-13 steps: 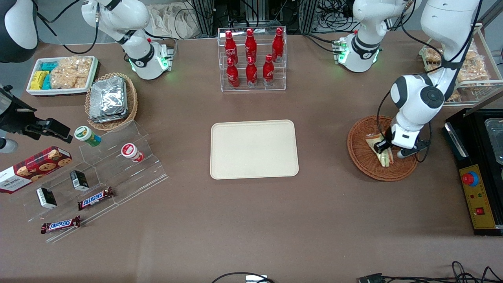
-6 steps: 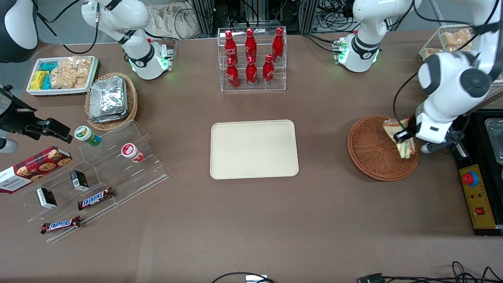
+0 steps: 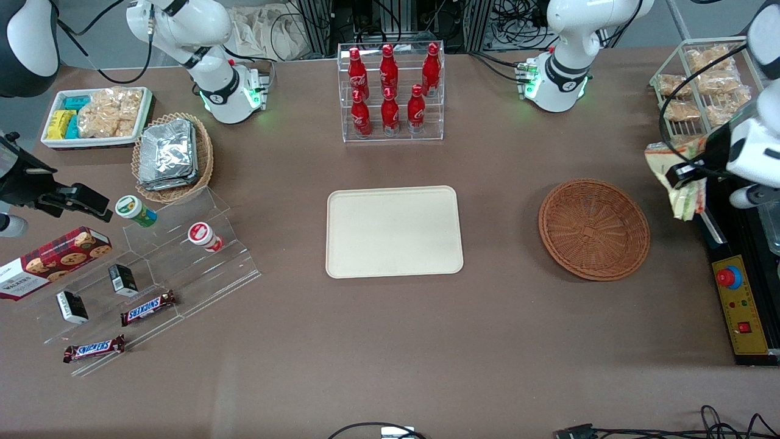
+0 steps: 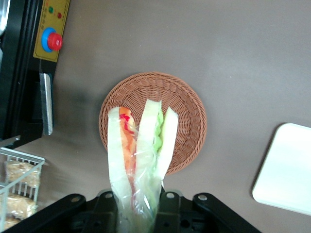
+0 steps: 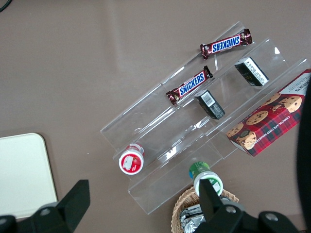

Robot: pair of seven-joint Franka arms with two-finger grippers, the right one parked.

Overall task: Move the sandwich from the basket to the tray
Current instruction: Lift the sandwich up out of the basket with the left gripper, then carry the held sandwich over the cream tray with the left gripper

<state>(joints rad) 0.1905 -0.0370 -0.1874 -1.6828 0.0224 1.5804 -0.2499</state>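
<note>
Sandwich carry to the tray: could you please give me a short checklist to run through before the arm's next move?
1. Grip: the gripper is shut on the sandwich, which hangs from it in its clear wrap. Ok.
2. Lift: the sandwich is out of the basket and held above the table near the black control box. Ok.
3. Basket: nothing left in it. Ok.
4. Landing spot: the tray is bare, with room for the sandwich. Ok.
5. Path: bare table lies between basket and tray; the bottle rack stands farther from the front camera. Ok.
6. Grip security: how firmly the wrap is pinched. Cannot tell.
</note>
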